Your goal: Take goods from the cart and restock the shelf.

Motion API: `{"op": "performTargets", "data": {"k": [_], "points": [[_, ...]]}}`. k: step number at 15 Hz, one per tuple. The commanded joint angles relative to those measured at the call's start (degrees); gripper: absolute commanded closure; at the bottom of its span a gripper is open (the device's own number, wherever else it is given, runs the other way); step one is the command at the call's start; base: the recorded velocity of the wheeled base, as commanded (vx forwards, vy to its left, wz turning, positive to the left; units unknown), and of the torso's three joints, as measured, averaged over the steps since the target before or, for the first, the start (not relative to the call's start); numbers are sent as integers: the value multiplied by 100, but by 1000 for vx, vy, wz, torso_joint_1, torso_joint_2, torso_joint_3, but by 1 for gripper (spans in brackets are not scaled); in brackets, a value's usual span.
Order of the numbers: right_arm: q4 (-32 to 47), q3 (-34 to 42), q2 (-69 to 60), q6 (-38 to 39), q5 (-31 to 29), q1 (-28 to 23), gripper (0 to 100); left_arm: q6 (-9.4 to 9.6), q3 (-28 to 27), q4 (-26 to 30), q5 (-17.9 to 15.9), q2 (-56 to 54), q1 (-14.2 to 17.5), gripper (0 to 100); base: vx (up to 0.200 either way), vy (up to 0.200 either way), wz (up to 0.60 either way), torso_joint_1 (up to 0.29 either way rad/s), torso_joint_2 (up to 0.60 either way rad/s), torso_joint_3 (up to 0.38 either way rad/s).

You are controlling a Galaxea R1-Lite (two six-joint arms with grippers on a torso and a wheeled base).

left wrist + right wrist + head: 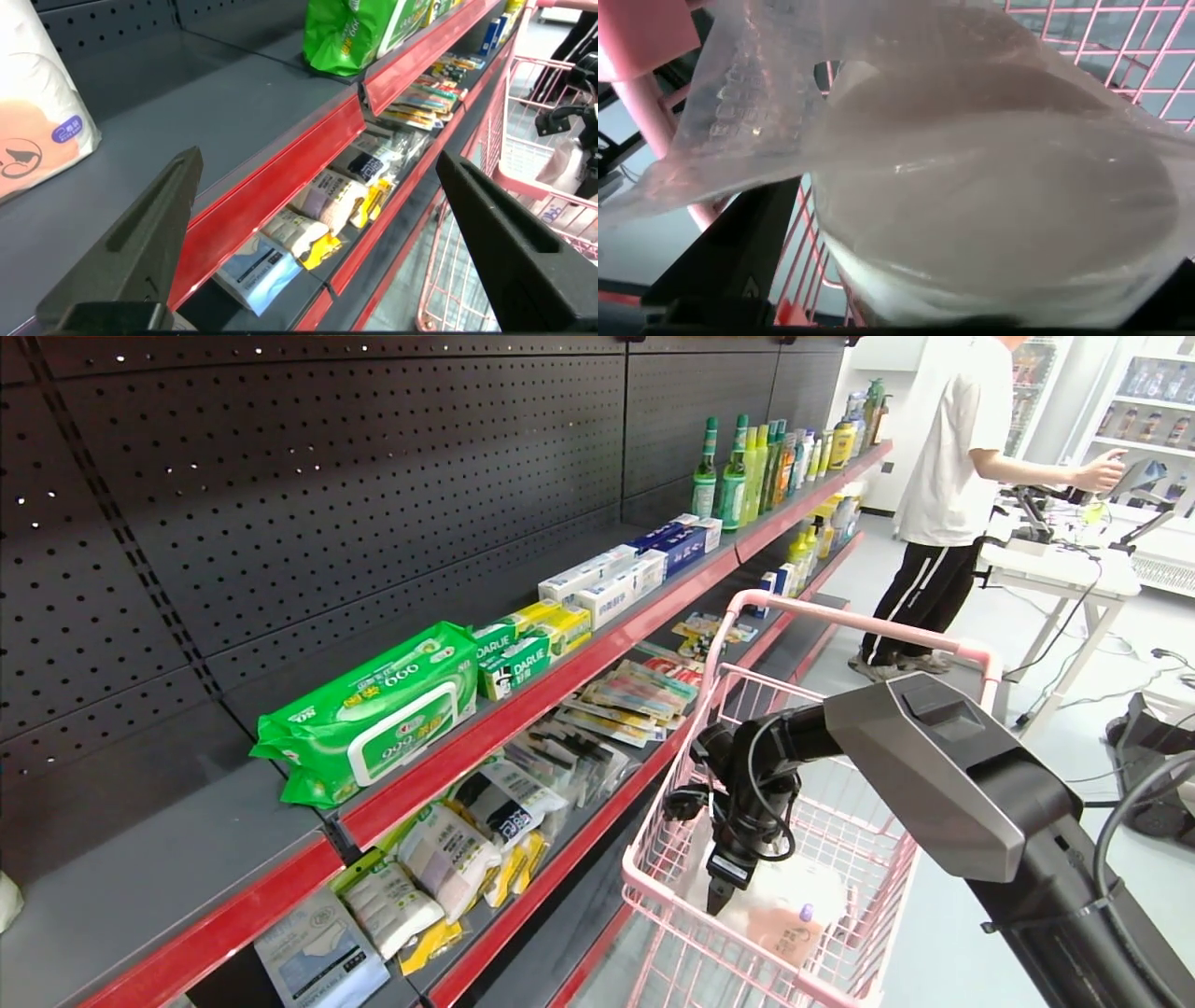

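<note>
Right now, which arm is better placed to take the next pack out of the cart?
Right. The right gripper is down in the pink cart at the wrapped pack; the left gripper hangs open over the shelf.

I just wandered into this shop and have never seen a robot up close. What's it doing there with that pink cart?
It is restocking the shelf from the pink cart. Its right gripper is down inside the cart, right at a plastic-wrapped pack, white and peach, lying on the bottom; it is open and does not have a grip on it yet. Its left gripper hangs open over a bare stretch of the top shelf, near a similar pack lying there.
</note>
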Motion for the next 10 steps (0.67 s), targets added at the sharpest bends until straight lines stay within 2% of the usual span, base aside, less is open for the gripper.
{"op": "performTargets", "data": {"k": [1,8,9,10], "points": [[-10,122,4,-23,-3,-17,0,0,1,-2,1,5,1,0,0,0,0,0,0,0],[-19,122,4,-84,-3,-8,0,0,1,7,-8,14,1,0,0,0,0,0,0,0],[-19,113,4,-84,-20,-8,100,0,1,7,1,14,1,0,0,0,0,0,0,0],[-19,104,4,-84,-38,-8,100,0,1,7,-8,14,1,0,0,0,0,0,0,0]]}}
